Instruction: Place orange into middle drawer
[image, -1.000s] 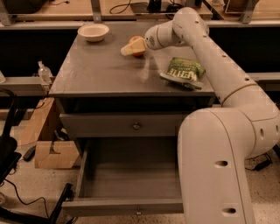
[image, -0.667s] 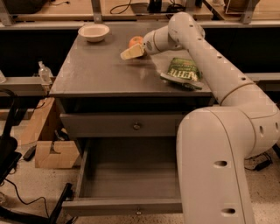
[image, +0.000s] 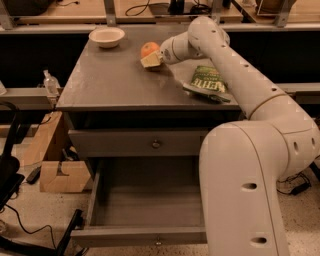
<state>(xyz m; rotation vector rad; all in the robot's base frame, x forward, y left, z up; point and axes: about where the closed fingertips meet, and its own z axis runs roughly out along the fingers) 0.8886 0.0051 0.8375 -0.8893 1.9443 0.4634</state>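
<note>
Near the middle of the grey cabinet top (image: 110, 82), the gripper (image: 152, 60) rests low against the surface, its pale tip pointing left. Whether it is open or closed cannot be told from this angle. The orange (image: 148, 48) sits on the cabinet top directly behind that tip and appears to touch it; it is unclear whether the gripper actually holds the fruit or only lies against its near side.

The white arm (image: 235, 75) reaches in from the right, crossing above the green snack bag (image: 207, 82), which lies flat near the right edge of the top, apart from the orange. A white bowl (image: 106, 36) stands at the back left corner, well clear of the gripper.

Below the top, the shallower drawer (image: 125, 143) is shut, its small knob in the middle of its front. Under it the middle drawer (image: 140, 235) is pulled far out toward the camera, its inside open to view. The robot's bulky white body (image: 245, 190) stands in front of the drawer's right part and hides it. A cardboard box (image: 60, 175) sits on the floor left of the cabinet.
</note>
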